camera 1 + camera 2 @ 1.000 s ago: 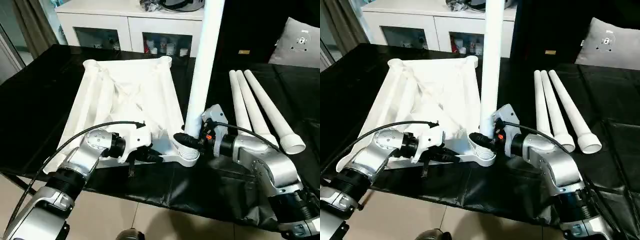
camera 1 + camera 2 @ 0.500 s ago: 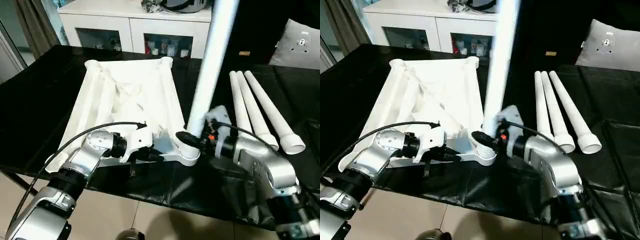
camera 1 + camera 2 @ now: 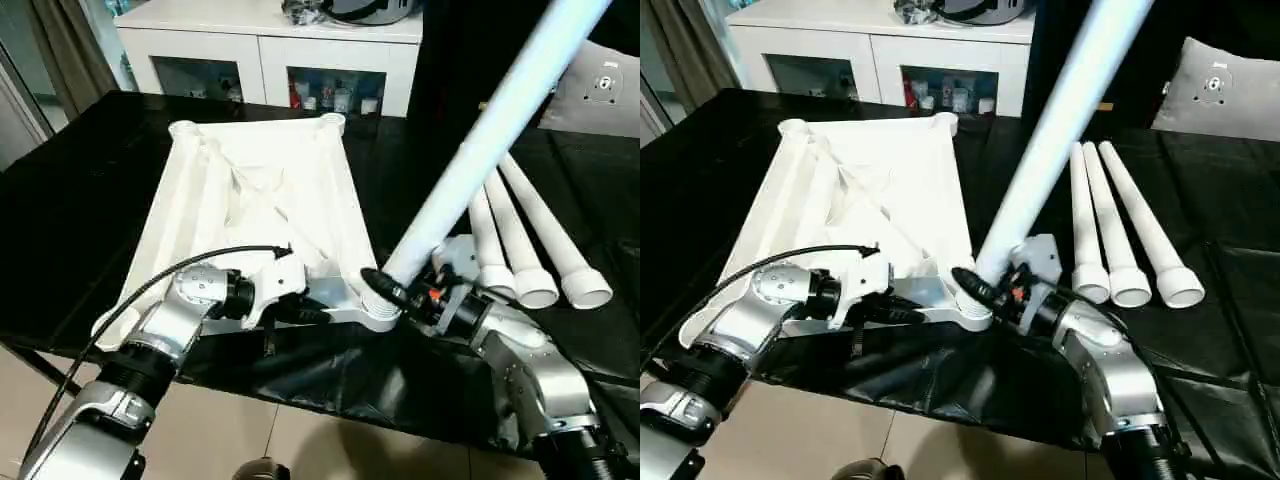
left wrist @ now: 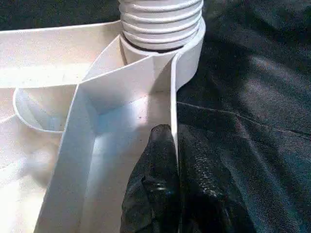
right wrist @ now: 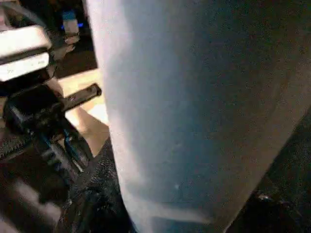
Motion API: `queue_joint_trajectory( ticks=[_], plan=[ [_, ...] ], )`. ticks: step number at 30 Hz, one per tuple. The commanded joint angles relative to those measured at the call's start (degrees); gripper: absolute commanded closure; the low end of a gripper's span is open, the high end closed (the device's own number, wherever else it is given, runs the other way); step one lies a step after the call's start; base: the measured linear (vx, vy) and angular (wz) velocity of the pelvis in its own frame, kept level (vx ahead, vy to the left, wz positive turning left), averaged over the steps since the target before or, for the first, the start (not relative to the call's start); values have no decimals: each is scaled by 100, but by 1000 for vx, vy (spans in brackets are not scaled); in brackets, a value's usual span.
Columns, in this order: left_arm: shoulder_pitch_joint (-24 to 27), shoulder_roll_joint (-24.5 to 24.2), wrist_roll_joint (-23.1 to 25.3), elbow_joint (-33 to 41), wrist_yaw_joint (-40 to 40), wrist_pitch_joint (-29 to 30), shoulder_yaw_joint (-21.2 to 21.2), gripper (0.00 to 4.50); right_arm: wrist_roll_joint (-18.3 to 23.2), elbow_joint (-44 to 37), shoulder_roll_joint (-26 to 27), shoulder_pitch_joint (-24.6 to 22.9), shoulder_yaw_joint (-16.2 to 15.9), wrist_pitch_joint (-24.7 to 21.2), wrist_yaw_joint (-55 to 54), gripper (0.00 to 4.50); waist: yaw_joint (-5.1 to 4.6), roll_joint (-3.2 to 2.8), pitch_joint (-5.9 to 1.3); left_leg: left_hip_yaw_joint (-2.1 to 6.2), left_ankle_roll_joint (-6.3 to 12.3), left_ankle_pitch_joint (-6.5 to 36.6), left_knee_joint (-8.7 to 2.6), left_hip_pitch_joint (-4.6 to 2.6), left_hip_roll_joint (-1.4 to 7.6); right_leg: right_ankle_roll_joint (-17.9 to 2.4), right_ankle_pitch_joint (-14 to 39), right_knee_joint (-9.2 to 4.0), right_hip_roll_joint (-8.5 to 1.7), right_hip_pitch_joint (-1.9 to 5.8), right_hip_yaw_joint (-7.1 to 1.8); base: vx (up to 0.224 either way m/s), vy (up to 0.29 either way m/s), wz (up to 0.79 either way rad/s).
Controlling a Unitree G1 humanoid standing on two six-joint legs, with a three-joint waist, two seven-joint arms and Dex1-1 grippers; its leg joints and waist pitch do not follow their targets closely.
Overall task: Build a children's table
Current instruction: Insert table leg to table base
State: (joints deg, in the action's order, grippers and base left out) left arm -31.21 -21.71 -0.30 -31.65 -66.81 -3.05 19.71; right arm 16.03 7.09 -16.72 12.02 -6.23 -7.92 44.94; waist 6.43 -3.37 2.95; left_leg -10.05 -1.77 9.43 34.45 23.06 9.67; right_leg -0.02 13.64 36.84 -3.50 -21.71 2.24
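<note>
The children's table top (image 3: 250, 200) lies upside down on the black cover, ribbed underside up. My left gripper (image 3: 305, 314) is shut on its thin near rim; in the left wrist view the black fingers (image 4: 155, 179) pinch that rim just short of the corner socket (image 4: 187, 58). A long white leg (image 3: 480, 130) has its ridged end (image 4: 160, 19) in that near right socket (image 3: 378, 318) and leans up and to the right. My right gripper (image 3: 385, 288) is shut on the leg (image 5: 194, 97) just above the socket. Three more legs (image 3: 1120, 230) lie side by side at the right.
The black-covered work surface (image 3: 80, 200) ends just in front of the table top, with floor below. A white cabinet (image 3: 270, 40) stands behind it and a grey cushion (image 3: 610, 90) lies at the far right. A black cable (image 3: 170, 275) loops over my left forearm.
The leg stood nearly upright in the socket and now leans far to the right, turned by my right gripper. My left gripper keeps its hold on the rim.
</note>
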Motion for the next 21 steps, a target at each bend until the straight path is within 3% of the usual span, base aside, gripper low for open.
queue_joint_trajectory(
  ticks=[1,6,10,11,12,13,14,15,16,17,18,20,21],
  plan=[
    [-5,44,-172,241,248,-44,-265,450,-258,348,-36,-207,-374,-148,178,257,-19,88,-347,150,78,1414,-453,-155,373,-1171,908,-530,-533,146,-266,0,0,0],
    [54,-78,-74,315,198,-54,-203,450,-507,567,-106,-124,-667,-18,248,257,-26,97,-344,145,116,1380,-455,-152,371,-1179,908,-531,-529,135,-264,0,0,0],
    [-147,-207,22,184,-86,-200,-89,450,-726,905,-262,141,-1004,-271,628,257,-62,61,-342,161,29,1601,-473,-173,371,-1197,978,-535,-515,133,-266,0,0,0],
    [-147,-207,22,184,-86,-200,-89,450,-726,905,-262,141,-1004,-271,628,257,-71,69,-345,158,13,1624,-474,-175,372,-1202,960,-537,-516,135,-266,0,0,0],
    [-213,-221,47,112,-173,-268,-49,450,-741,1032,-262,214,-1020,-313,699,257,-73,40,-348,162,-1,1632,-473,-173,373,-1212,913,-528,-520,137,-270,0,0,0],
    [-247,-226,66,78,-220,-307,-21,450,-748,1109,-263,251,-1021,-330,736,257,-88,58,-351,162,-22,1685,-479,-180,373,-1234,873,-533,-515,142,-268,0,0,0],
    [-299,-219,73,31,-284,-346,11,450,-726,1211,-249,305,-1008,-342,774,257,-105,3,-351,162,-66,1789,-484,-191,368,-1264,828,-539,-498,132,-262,0,0,0],
    [-332,-212,75,3,-323,-370,31,450,-710,1273,-240,339,-999,-350,797,257,-110,26,-351,170,-83,1820,-490,-190,375,-1283,782,-529,-505,145,-265,0,0,0],
    [-410,-182,91,-80,-376,-423,69,450,-667,1336,-251,380,-1021,-406,891,257,-116,-87,-346,182,-121,1923,-482,-199,365,-1339,811,-521,-522,143,-265,0,0,0],
    [-410,-182,91,-80,-376,-423,69,450,-667,1336,-251,380,-1021,-406,891,257,-137,-39,-341,170,-141,2008,-494,-213,372,-1338,857,-552,-509,140,-260,0,0,0],
    [-529,-140,127,-220,-424,-495,111,450,-660,1364,-279,418,-1074,-504,976,257,-149,-28,-320,173,-168,2153,-502,-225,362,-1343,1000,-568,-497,148,-263,0,0,0],
    [-598,-101,164,-314,-427,-543,142,450,-652,1363,-308,422,-1105,-555,1036,257,-137,-24,-311,183,-219,2311,-515,-256,374,-1330,1337,-584,-535,153,-277,0,0,0],
    [-762,-34,229,-558,-414,-642,172,450,-634,1319,-329,433,-1155,-695,1104,257,-142,-40,-269,183,-236,2385,-528,-272,372,-1289,1538,-620,-533,138,-284,0,0,0]
  ],
)
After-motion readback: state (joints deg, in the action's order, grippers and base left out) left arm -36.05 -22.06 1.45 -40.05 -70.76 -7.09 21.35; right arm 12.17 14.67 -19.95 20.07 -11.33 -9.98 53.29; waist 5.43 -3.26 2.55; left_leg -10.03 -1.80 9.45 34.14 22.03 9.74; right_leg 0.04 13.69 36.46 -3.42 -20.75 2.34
